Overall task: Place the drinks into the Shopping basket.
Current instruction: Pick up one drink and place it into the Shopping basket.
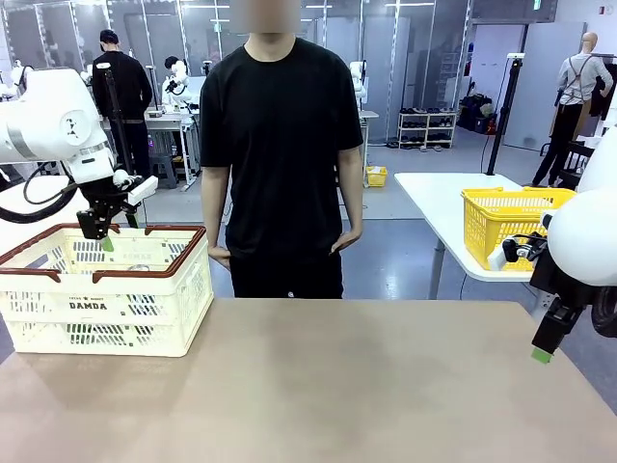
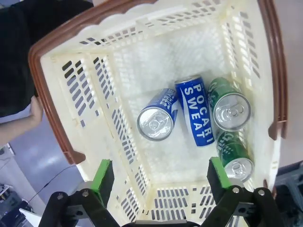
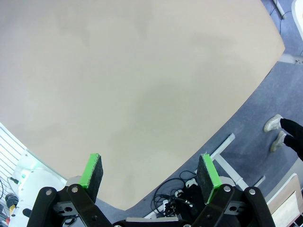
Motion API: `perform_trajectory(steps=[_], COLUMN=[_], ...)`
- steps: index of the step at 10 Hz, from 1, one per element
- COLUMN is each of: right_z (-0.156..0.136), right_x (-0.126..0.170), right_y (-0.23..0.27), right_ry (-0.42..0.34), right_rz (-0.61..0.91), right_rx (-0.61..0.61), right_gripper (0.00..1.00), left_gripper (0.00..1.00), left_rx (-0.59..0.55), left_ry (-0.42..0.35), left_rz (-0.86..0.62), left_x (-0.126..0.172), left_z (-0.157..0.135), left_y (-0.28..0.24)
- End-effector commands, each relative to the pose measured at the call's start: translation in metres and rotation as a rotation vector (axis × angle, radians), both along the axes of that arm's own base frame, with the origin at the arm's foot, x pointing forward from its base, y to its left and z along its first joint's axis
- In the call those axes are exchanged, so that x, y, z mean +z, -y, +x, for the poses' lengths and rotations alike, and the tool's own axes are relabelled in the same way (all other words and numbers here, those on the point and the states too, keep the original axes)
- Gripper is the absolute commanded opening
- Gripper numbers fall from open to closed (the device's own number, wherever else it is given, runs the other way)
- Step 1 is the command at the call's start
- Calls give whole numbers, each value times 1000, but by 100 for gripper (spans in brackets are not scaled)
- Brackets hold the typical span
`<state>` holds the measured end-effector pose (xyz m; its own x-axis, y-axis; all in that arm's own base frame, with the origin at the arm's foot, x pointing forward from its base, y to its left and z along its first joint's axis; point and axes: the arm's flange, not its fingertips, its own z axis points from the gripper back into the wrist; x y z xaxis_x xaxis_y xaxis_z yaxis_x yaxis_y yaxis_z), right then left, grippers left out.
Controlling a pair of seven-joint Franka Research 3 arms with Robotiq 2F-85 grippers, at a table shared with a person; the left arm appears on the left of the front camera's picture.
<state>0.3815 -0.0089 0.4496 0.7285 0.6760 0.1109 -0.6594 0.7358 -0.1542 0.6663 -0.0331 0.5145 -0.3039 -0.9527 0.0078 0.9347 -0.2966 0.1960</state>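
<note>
Left end effector (image 2: 158, 177): black two-finger unit with green pads, fingers spread apart and empty, hanging over the basket's open top.
Right end effector (image 3: 150, 176): fingers also apart, nothing between them, poised above the bare edge of the beige tabletop (image 3: 118, 85).
Drinks: four slim metal cans lie on the basket floor, two blue cans with white lettering (image 2: 198, 111) (image 2: 158, 116) and two green cans with silver tops (image 2: 230, 109) (image 2: 235, 158), packed side by side.
Shopping basket (image 1: 106, 309): large cream-white perforated plastic basket with brown rim, at the tabletop's left end.
Step in hand: placing looks finished; no can remains on the tabletop.
Next move: likely lift the left arm straight up, clear of the rim.
Arm pose: left arm bent downward over the basket; right arm low at the right edge.
Person (image 1: 281, 154): stands opposite, hands at hips.
</note>
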Motion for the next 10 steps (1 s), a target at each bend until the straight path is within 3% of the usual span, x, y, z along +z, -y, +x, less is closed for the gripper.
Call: perform_trajectory(steps=[1,2,10], right_z=[-1,-1,-1], right_x=[0,0,0], right_y=[-2,-2,-2], right_ry=[2,2,2], right_rz=[1,1,1], right_rx=[-14,-14,-14], right_gripper=[100,100,100], left_gripper=[100,100,100], left_rx=[-17,0,0], left_ry=[-4,0,0], left_rz=[-18,0,0], left_x=[1,0,0], left_z=[-17,0,0], left_y=[5,0,0])
